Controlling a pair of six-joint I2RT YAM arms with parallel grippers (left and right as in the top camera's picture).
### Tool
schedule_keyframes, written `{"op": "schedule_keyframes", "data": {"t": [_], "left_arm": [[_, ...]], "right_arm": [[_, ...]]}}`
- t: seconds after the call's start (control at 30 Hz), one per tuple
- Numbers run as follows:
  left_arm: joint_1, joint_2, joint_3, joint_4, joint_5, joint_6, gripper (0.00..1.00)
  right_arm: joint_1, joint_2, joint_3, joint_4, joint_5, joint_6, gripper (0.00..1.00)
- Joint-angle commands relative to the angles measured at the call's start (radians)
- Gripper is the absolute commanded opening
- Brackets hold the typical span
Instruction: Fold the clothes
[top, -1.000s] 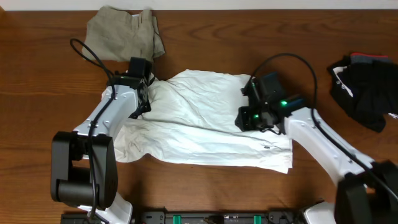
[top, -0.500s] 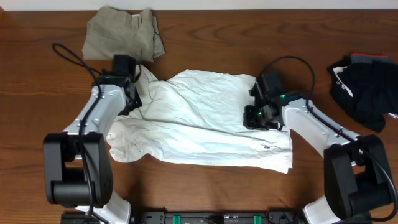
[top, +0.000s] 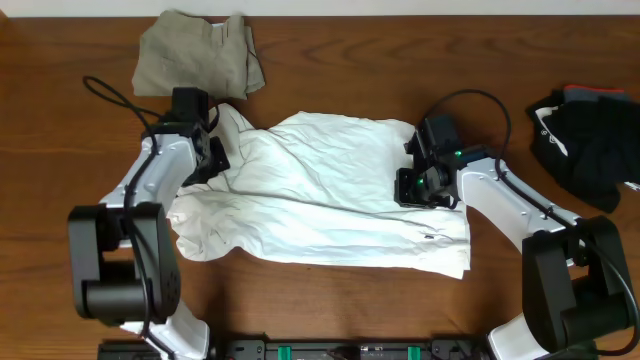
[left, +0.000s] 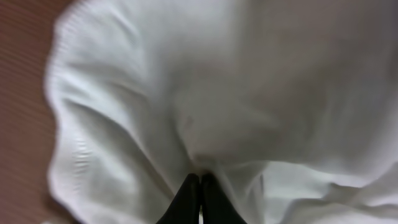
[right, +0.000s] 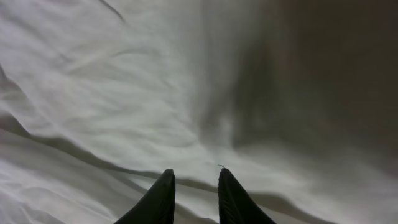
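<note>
White crumpled cotton T-shirt (top: 330, 190) lies spread across the middle of the brown wooden table (top: 400, 60), between my two arms. My left claw (left: 200, 177) is clenched at the shirt's left edge, and folds of the cloth gather at its tips. My right claw (right: 194, 174) sits over the shirt's right part with its jaws a little apart; I cannot tell whether any cloth lies between them. The khaki-beige trousers (top: 195, 55) lie at the far left and the black bundle (top: 590, 145) at the right edge, both apart from the shirt.
</note>
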Motion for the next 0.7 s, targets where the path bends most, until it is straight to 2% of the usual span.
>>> {"op": "schedule_keyframes", "data": {"t": [0.0,0.2,0.37,0.67], "left_arm": [[0.006,0.032,-0.014,0.004,0.027,0.01,0.06],[0.049,0.047,-0.014,0.004,0.027,0.01,0.06],[0.089,0.061,-0.015,-0.016,0.027,0.01,0.06],[0.116,0.061,-0.016,-0.018,0.027,0.018,0.07]], "right_arm": [[-0.009,0.004,-0.003,-0.008,0.041,0.014,0.22],[-0.016,0.011,-0.003,-0.012,0.077,0.014,0.22],[-0.045,0.045,-0.003,-0.002,0.076,0.014,0.12],[-0.108,0.089,-0.003,-0.001,0.077,0.021,0.12]]}}
